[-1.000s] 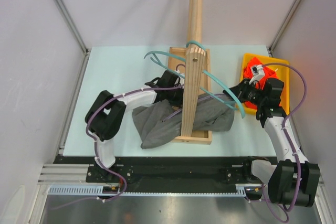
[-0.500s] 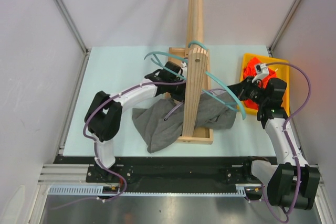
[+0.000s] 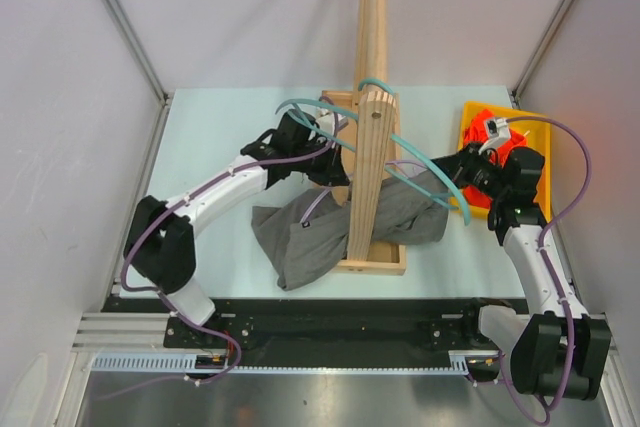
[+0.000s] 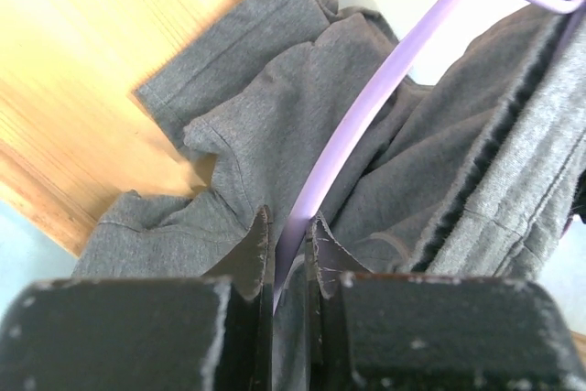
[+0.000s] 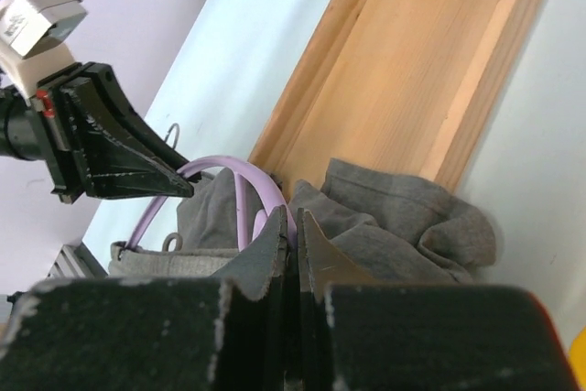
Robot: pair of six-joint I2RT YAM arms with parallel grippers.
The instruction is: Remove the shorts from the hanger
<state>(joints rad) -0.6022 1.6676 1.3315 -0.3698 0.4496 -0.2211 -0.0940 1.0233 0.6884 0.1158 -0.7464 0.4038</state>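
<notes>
The dark grey shorts [image 3: 320, 242] lie crumpled over the base of the wooden stand [image 3: 380, 262], still threaded on a purple hanger [image 3: 318, 202]. My left gripper [image 3: 335, 175] is shut on the hanger's bar [image 4: 385, 89], with grey fabric [image 4: 265, 125] all around the fingers. My right gripper [image 3: 447, 172] is shut on a fold of the shorts [image 5: 394, 226]. The left gripper [image 5: 180, 188] shows across from it. The orange-red shorts [image 3: 487, 127] lie in a yellow bin [image 3: 535, 127].
The stand's tall wooden post [image 3: 368, 97] rises between the two arms. Teal hangers [image 3: 420, 162] hang from it and curve out to both sides. The bin sits at the table's right edge. White walls close in the table on left, right and back.
My left gripper has closed on the purple hanger and its arm has stretched out to the left. The grey shorts have shifted a little. The right gripper has stayed shut.
</notes>
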